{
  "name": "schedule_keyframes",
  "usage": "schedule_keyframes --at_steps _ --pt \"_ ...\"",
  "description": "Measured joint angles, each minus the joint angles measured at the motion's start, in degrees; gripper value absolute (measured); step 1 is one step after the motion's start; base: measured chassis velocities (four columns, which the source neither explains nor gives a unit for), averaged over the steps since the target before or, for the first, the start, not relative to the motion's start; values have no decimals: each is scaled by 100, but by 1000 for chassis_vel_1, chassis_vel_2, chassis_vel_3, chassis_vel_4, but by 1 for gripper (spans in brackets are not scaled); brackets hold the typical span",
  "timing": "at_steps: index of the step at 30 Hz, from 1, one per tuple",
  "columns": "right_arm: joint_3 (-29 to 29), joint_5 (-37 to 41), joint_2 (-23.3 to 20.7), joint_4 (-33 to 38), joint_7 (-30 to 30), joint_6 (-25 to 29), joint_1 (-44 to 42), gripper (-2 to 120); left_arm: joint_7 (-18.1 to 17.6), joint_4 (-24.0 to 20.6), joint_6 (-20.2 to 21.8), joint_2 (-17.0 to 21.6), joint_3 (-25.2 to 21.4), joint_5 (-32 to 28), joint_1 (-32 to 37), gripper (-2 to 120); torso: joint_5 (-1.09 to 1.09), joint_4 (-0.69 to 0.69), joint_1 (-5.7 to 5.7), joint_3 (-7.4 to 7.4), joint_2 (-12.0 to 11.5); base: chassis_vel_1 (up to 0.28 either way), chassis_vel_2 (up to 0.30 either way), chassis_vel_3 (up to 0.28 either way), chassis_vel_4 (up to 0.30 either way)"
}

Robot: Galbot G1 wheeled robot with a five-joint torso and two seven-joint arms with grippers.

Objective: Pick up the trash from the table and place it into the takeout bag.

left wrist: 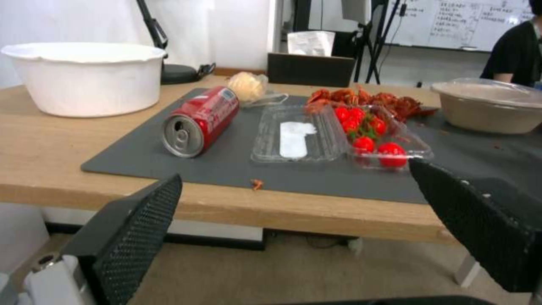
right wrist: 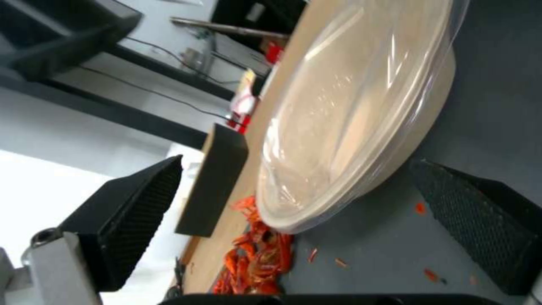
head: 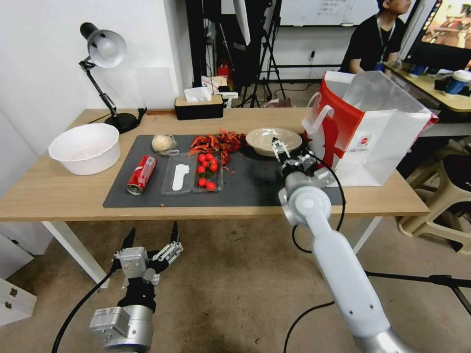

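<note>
The right end effector (head: 280, 148) reaches over the counter (head: 59, 191) at the centre right of the head view, its fingers spread wide just at the near rim of the beige bowl (head: 273, 139), not closed on it; in the right wrist view the bowl (right wrist: 361, 123), under a clear lid, lies between the two open pads (right wrist: 141, 203). The bag (head: 373, 132) stands upright on the counter's right end, just right of the bowl. On the grey mat (head: 255, 186), toward the left of the frame, the red can (head: 142, 174) lies on its side, with a wrapped lump (head: 163, 143) behind it and a clear tray of tomatoes (head: 194, 172) beside it. Red shell scraps (head: 218, 142) lie between the lump and the bowl. The left end effector (head: 153, 240) hangs open wide below the counter's front edge at lower left.
</note>
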Motion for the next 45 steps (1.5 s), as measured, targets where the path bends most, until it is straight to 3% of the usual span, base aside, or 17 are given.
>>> schedule_keyframes --at_steps 10,22,30,32,36,45 --pt "54 385 262 -559 495 -135 605 97 0 19 -11 0 13 5 -7 100 0 2 0 0 0 0 0 0 0" --pt "175 431 367 -840 812 -154 652 52 0 3 -106 0 -6 -13 72 100 0 1 0 0 0 0 0 0 0" --pt "183 431 325 -833 807 -152 648 34 -1 -17 -120 0 -6 -13 87 100 1 1 0 -1 0 0 0 0 0" --pt "185 420 309 -831 806 -154 648 19 -2 -19 -126 0 -4 -13 89 100 0 1 -1 0 0 0 0 0 0" --pt "196 396 291 -813 832 -184 644 6 -3 -23 -133 0 0 -11 94 100 1 1 -1 -1 0 0 0 0 0" --pt "187 194 175 -742 635 -207 534 0 -13 -13 -153 0 7 -9 88 100 1 1 -1 -1 0 0 0 0 0"
